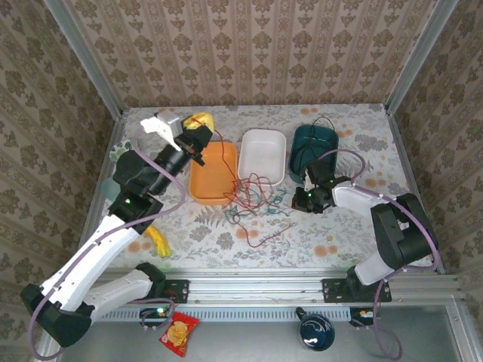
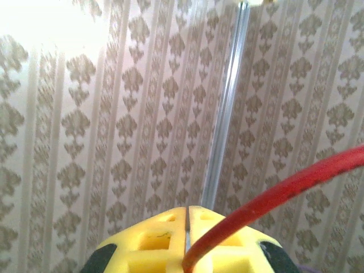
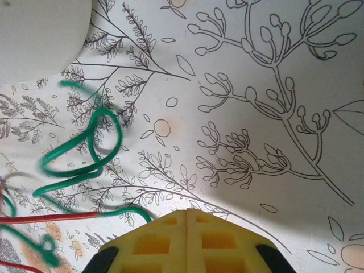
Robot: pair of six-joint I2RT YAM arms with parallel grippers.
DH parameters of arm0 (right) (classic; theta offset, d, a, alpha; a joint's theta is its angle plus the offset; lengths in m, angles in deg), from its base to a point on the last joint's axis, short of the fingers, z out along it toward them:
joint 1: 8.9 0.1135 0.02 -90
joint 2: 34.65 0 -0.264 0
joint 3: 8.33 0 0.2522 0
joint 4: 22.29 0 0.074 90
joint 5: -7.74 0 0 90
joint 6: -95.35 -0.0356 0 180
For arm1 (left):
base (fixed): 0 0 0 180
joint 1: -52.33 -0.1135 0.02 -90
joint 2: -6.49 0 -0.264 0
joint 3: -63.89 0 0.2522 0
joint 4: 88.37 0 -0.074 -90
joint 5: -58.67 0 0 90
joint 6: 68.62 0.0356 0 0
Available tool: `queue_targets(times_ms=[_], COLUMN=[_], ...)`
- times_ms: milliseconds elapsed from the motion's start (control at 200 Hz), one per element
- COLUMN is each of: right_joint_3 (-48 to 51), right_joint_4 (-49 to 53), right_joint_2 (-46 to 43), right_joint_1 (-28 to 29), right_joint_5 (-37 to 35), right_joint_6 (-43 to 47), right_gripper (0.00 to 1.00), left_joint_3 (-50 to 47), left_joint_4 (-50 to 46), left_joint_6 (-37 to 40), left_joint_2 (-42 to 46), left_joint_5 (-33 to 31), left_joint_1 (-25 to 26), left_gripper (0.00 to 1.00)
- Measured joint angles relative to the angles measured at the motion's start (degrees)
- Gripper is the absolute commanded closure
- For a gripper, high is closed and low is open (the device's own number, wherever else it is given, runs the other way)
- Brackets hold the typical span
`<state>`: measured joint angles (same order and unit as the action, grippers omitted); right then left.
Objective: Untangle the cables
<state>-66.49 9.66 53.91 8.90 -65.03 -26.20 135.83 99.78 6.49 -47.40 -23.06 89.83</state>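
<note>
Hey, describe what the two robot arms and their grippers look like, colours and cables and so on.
The left arm and right arm have white shells with black joints; a thin lilac hose loops along each. A small green light glows on the right one. The left gripper and right gripper have blocky yellow fingers with square recesses, set on black mounts.

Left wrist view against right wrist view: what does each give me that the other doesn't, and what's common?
Left wrist's own: patterned wall, a metal post, and the red cable pinched in the shut left claw, running up to the right. Right wrist's own: flowered table cover, loops of green cable, a corner of the white tray; the green cable ends beside the shut right claw, grip unclear. Shared: shut yellow fingers and a strand of red cable.
</note>
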Motion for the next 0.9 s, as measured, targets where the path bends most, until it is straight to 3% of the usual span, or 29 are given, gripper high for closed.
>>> queue_targets(times_ms=[115, 145, 200, 245, 300, 375, 485, 645, 755, 900], right_joint_3=[0.04, 0.35, 1.16, 1.55, 1.42, -0.61, -7.17, -18.27, -22.91, -21.53], right_joint_4=[-0.11, -0.66, -1.66, -2.16, -2.95, -3.63, -4.94, -4.72, -2.54, 0.94], right_joint_2=[-0.15, -0.61, -2.62, -5.05, -9.05, -13.73, -14.97, -7.78, -0.94, 2.71], right_joint_1=[0.02, 0.02, 0.13, 0.50, 2.16, 5.99, 11.72, 18.32, 20.87, 20.83], right_joint_5=[0.33, 1.03, 2.56, 3.89, 5.11, 6.86, 9.60, 11.15, 7.23, 0.17], right_joint_6=[0.04, 0.07, 0.09, 0.35, 1.46, 3.56, 6.03, 9.38, 11.10, 11.96], right_gripper=[1.00, 0.92, 0.64, 0.49, 0.37, 0.30, 0.27, 0.28, 0.32, 0.36], left_joint_3=[3.21, 4.20, 5.31, 5.40, 5.07, 3.98, 3.02, 3.19, 4.22, 5.27], left_joint_4=[0.85, 0.92, 1.62, 2.10, 2.25, 2.32, 1.40, 0.35, 0.33, 0.35], left_joint_6=[-0.04, -0.07, -0.39, -0.79, -1.62, -2.47, -2.86, -2.45, -1.70, -0.39], left_joint_2=[-0.50, -1.01, -2.12, -2.80, -3.82, -5.16, -6.88, -7.41, -7.52, -7.50], left_joint_5=[2.58, 3.30, 4.68, 5.73, 6.64, 7.19, 7.45, 7.67, 7.65, 7.65], left_joint_1=[-2.54, -2.89, -3.10, -3.10, -2.97, -2.47, -0.35, 3.41, 4.96, 6.45], left_gripper=[1.00, 1.00, 1.00, 1.00, 1.00, 1.00, 1.00, 1.00, 1.00, 1.00])
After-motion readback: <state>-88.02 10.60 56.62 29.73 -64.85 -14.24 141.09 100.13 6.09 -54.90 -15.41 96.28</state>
